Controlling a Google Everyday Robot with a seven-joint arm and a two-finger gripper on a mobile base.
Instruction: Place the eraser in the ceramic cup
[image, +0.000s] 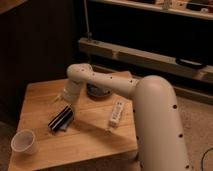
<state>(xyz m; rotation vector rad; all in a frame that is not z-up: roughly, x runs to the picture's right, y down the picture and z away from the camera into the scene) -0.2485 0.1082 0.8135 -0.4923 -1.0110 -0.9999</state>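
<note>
The eraser (61, 118), a black oblong block with pale stripes, lies flat on the wooden table (90, 137) left of centre. The ceramic cup (24, 142), small, whitish and upright, stands near the table's front left corner, well apart from the eraser. My gripper (64, 98) hangs at the end of the white arm just above and behind the eraser's far end. It seems apart from the eraser, and I see nothing held in it.
A dark round bowl (98, 91) sits behind the arm at the table's back. A white remote-like bar (116, 113) lies right of the eraser. A flat blue-grey piece (63, 128) shows under the eraser's near end. Dark shelving stands behind the table.
</note>
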